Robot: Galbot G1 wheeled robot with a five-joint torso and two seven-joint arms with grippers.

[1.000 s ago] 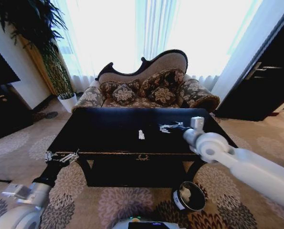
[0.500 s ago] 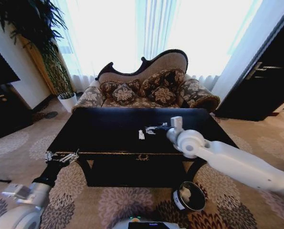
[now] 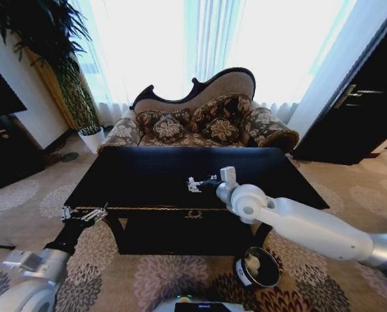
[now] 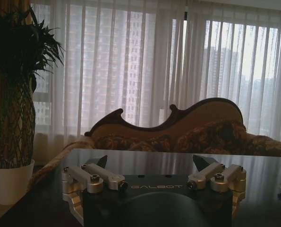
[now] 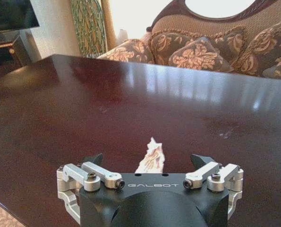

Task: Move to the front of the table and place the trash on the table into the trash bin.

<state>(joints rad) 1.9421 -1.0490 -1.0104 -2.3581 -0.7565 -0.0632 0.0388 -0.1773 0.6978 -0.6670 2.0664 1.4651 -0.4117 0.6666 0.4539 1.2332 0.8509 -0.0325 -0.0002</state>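
Right end effector [image 3: 194, 184], jaws spread wide and empty, hovers at frame centre over the white scrap [image 5: 151, 158] on the black worktop [image 3: 134, 175]. Left end effector [image 3: 84, 214], open, lower left. Trash bin [image 3: 259, 267] lower right.

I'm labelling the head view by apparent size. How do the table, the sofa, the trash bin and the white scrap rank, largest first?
1. The table.
2. The sofa, farther back, so its true size may be closer.
3. The trash bin.
4. The white scrap, by the right gripper.
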